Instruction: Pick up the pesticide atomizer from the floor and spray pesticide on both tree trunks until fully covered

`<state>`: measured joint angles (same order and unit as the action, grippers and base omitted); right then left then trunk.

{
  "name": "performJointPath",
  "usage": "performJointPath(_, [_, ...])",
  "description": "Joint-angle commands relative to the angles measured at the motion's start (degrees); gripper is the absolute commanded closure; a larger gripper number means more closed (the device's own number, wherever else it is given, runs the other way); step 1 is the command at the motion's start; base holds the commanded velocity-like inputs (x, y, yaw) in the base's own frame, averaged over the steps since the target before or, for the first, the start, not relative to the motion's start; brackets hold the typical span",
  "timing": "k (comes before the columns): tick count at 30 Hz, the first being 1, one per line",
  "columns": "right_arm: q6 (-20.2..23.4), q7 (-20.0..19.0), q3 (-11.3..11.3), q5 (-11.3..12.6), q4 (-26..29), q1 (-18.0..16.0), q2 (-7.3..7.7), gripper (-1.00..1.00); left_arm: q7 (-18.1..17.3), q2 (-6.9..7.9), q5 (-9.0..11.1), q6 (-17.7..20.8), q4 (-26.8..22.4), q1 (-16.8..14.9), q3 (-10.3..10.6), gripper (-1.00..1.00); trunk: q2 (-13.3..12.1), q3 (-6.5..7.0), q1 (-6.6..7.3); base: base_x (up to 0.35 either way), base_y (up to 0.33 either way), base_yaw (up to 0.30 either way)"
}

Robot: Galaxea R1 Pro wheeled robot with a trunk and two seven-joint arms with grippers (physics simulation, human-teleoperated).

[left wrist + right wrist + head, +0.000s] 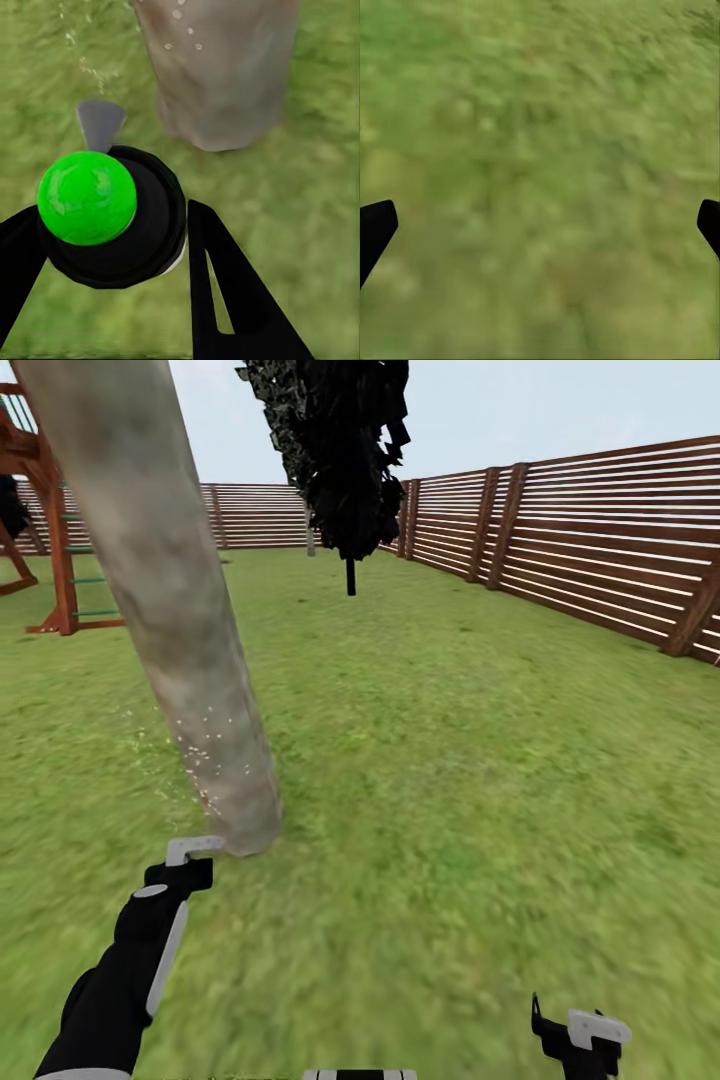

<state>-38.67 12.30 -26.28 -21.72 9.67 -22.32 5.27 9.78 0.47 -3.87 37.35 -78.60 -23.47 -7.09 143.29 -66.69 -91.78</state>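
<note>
You are spraying the base of a tree trunk [190,660] on the lawn [450,760].

Your left claw [112,247] pinches the atomizer [112,217], nozzle just beside the trunk; droplets fleck the bark. Next, sweep the spray higher. The left wrist view reveals the green cap; your right claw [540,225] hangs spread over grass.

Flat, even daylight, no cast shadows or glare; the near grass [450,840] smears soft, the far fence [600,530] stays sharp.
</note>
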Motion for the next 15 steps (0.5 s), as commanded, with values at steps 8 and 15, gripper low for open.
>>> performJointPath(8, [0.0,0.0,0.0,0.0,0.0,0.0,0.0,-1.0,0.1,0.06,0.0,-0.1,5.5,-0.2,-0.2,1.0,0.0,0.0,0.0,0.002,-0.275,0.276])
performJointPath(15, [0.0,0.0,0.0,0.0,0.0,0.0,0.0,-1.0,0.2,0.22,0.2,-0.1,7.8,-0.2,-0.2,1.0,0.0,0.0,0.0,0.041,-0.272,0.041])
